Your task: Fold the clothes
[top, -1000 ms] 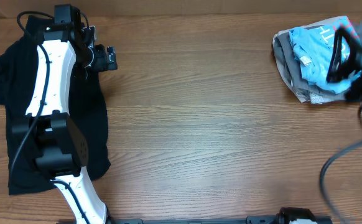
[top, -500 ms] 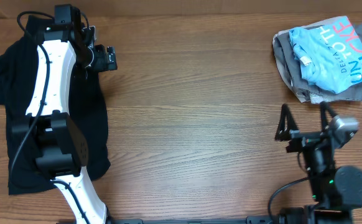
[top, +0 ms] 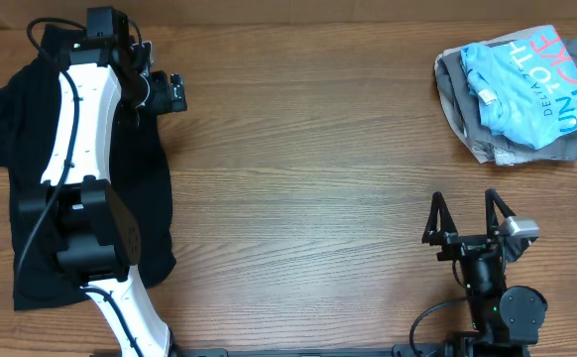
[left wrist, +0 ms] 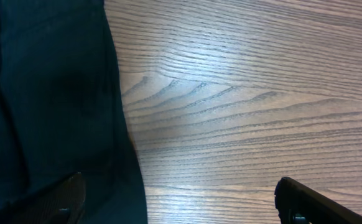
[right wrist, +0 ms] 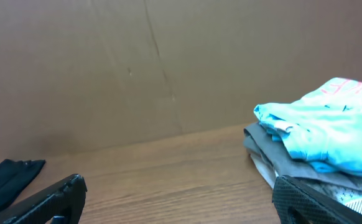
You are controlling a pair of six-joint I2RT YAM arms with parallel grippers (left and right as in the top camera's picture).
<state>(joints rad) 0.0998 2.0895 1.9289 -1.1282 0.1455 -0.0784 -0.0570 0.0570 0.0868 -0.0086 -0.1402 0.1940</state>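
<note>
Since the desk (top: pixel 308 198) is the biggest item, log it first: wood-grain top, smooth with a slight sheen, bare across its middle; cloth should slide on it easily. Behind its far edge the right wrist view shows a plain brown panel (right wrist: pixel 137 68), and no more of the room is visible. Black shirt (top: pixel 1 129) lies spread open and unfolded along the left edge, running from near the far-left corner toward the near edge, with a few wrinkles. Left arm (top: pixel 80 109) reaches out over it. Folded stack sits at the far-right corner: light blue T-shirt (top: pixel 526 84) on top, lettering up, grey pieces (top: pixel 457 94) beneath and showing at the stack's left and near sides. Left tool (top: pixel 168 93) stands wide and holds nothing, at the shirt's right border near its far end; in the wrist view one finger is over black cloth, the other over bare wood. Whether it touches the fabric, cannot tell. Right tool (top: pixel 463 203) is also wide and empty, about midway between the far and near edges, well apart from the stack. Handling estimate: the shirt is light, limp and unbreakable, and it will sag and bunch if lifted at one point. Best hold is a pinch on an outer seam or corner, sleeve or hem, one layer only.
</note>
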